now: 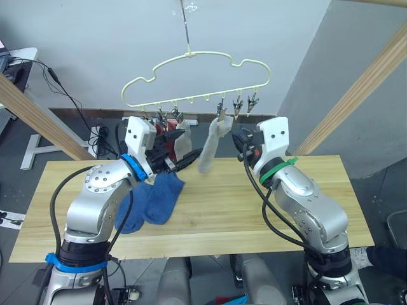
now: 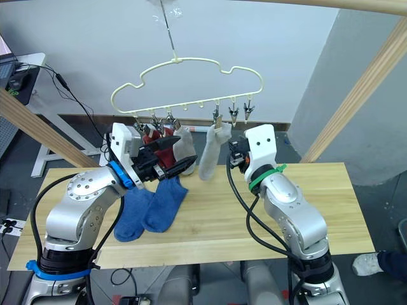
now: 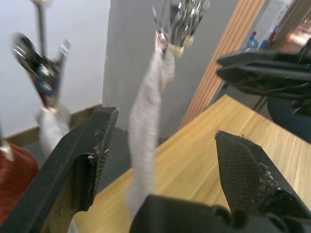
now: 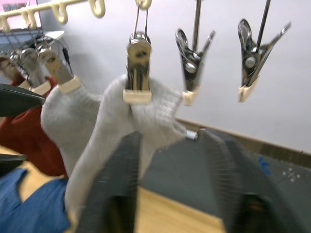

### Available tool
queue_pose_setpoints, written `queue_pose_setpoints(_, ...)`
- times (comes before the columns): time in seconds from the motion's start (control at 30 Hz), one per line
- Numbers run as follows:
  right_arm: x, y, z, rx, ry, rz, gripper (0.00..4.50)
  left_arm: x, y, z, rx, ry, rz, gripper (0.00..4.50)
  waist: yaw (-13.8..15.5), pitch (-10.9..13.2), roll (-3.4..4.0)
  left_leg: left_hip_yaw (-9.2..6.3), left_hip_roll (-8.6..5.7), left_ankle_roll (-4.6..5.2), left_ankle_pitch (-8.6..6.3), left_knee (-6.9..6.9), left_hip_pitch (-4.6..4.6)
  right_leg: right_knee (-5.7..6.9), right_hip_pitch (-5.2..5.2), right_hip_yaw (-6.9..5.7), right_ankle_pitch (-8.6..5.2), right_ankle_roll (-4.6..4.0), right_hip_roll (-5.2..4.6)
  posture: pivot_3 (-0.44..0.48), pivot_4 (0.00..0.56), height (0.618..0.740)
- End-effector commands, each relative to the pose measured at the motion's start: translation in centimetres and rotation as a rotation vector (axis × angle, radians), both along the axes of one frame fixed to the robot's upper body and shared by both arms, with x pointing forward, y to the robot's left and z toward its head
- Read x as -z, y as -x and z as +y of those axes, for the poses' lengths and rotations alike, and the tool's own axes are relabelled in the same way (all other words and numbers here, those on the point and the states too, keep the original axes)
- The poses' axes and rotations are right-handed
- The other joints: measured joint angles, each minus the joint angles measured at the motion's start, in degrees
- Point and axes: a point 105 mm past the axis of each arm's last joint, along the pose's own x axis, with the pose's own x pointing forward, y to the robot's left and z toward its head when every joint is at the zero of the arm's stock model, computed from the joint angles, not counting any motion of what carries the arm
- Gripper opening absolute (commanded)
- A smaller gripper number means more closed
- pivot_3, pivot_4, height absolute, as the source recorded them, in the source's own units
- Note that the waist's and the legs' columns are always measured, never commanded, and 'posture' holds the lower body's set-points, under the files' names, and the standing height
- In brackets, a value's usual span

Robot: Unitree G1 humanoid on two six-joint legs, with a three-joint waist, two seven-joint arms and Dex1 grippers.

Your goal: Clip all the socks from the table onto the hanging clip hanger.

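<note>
The clip hanger is seen hanging above the far edge of the table, with its hook on a thin metal rod. Four socks are already held by its clips: two rust red socks at the robot's left end, then a grey sock, and beside it a second grey sock that hangs down longer. The two clips at the right end are seen empty. Two blue socks are laid on the table, touching each other, under the left arm.

The left gripper is held up near the hanging socks, with its fingers wide apart and nothing between them. The right gripper is raised just below the longer grey sock and the empty clips; its fingers are also apart and no sock is held.

Slanted wooden beams are placed on both sides of the table. A grey wall is seen behind, and black cables are lying on the floor at the left.
</note>
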Motion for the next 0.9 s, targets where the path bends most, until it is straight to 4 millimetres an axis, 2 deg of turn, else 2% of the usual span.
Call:
queue_pose_setpoints(0.03,-1.9,-0.2,0.5,0.016,-0.023,-0.091,1.29,-2.0,0.7,-0.4,0.015,0.018,-0.074,3.66,0.06,0.0,0.0,-0.01,0.0,0.0,0.0,0.0,0.0,0.0,0.0,-0.01,0.03,-0.06,0.0,-0.085,0.287,0.74)
queue_pose_setpoints(0.1,-2.2,-0.7,0.5,0.039,-0.028,-0.108,1.29,-2.4,0.7,-0.6,0.014,0.026,-0.086,3.66,0.11,0.0,0.0,-0.01,0.0,0.0,0.0,0.0,0.0,0.01,0.0,-0.01,0.15,-0.26,0.0,-0.079,0.288,0.74)
queue_pose_setpoints(0.57,-3.6,-4.0,0.4,0.138,-0.06,-0.154,1.29,-3.5,1.0,-0.9,0.019,0.04,-0.11,3.66,0.17,0.0,0.0,-0.01,0.0,0.0,0.0,0.01,0.0,0.09,0.0,-0.02,0.17,-0.3,-0.01,-0.066,0.289,0.74)
queue_pose_setpoints(0.9,-4.2,-4.3,1.4,0.091,-0.05,-0.195,1.29,-4.3,1.6,-0.8,0.04,0.058,-0.106,3.66,0.17,0.0,0.0,-0.01,0.0,0.0,0.0,0.05,0.01,0.18,-0.01,-0.01,0.17,-0.3,-0.02,-0.065,0.289,0.74)
